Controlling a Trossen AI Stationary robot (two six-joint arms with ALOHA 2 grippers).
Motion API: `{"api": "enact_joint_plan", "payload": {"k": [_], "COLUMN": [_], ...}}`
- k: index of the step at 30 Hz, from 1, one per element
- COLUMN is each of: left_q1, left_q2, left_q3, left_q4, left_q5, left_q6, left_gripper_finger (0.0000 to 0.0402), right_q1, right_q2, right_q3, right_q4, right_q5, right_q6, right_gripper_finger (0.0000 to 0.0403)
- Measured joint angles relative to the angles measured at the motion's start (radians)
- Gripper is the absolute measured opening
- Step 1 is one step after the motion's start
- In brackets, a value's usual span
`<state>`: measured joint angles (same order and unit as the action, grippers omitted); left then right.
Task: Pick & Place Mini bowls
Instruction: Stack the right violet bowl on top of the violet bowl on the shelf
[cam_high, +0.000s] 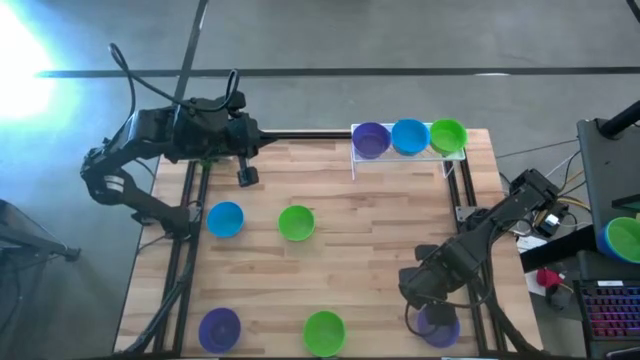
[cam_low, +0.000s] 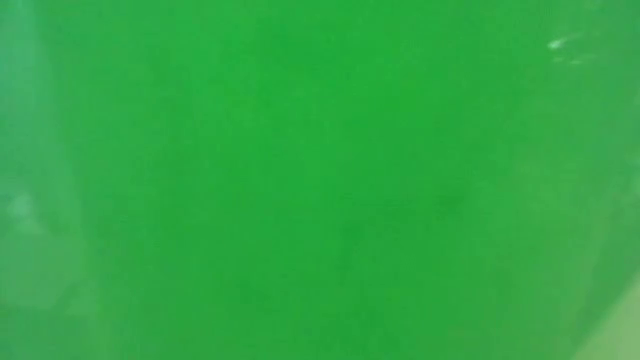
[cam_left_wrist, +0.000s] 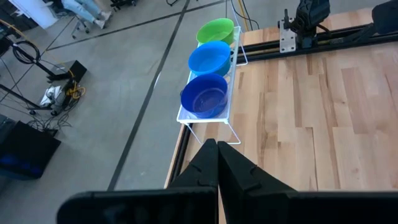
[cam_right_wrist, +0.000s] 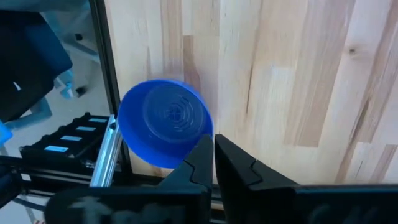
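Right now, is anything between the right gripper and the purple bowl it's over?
Nothing visible. The right gripper is well above the purple bowl, with only bare table beside them.

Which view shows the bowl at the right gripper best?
The right wrist view: the purple bowl is left of the frame's middle, its whole rim and inside visible, beyond the right gripper. The high view shows only part of it, under the arm at the table's near right corner. The left wrist and low views miss it.
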<state>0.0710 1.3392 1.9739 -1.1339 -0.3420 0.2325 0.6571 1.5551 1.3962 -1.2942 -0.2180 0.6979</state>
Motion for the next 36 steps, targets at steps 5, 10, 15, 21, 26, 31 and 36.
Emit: {"api": "enact_joint_plan", "payload": {"k": [5, 10, 15, 21, 26, 31, 36], "left_q1": [0.0, 0.0, 0.0, 0.0, 0.0, 0.001, 0.001], "left_q2": [0.0, 0.0, 0.0, 0.0, 0.0, 0.0, 0.0], "left_q3": [0.0, 0.0, 0.0, 0.0, 0.0, 0.0, 0.0], "left_q4": [0.0, 0.0, 0.0, 0.0, 0.0, 0.0, 0.0], "left_q5": [0.0, 0.0, 0.0, 0.0, 0.0, 0.0, 0.0], "left_q6": [0.0, 0.0, 0.0, 0.0, 0.0, 0.0, 0.0], "left_gripper_finger": [0.0, 0.0, 0.0, 0.0, 0.0, 0.0, 0.0], "right_q1": [0.0, 0.013, 0.051, 0.084, 0.092, 0.092, 0.093], "right_q2": [0.0, 0.002, 0.011, 0.011, 0.011, 0.011, 0.011], "right_q3": [-0.003, -0.023, -0.088, -0.175, -0.247, -0.32, -0.377], "right_q4": [0.0, 0.021, 0.114, 0.213, 0.263, 0.368, 0.425], "right_q5": [0.0, 0.012, 0.011, 0.008, 0.008, 0.008, -0.023], "right_q6": [-0.002, -0.012, -0.008, 0.005, 0.008, 0.008, 0.009], "right_gripper_finger": [0.0054, 0.0095, 0.0113, 0.011, 0.0105, 0.0104, 0.0096]}}
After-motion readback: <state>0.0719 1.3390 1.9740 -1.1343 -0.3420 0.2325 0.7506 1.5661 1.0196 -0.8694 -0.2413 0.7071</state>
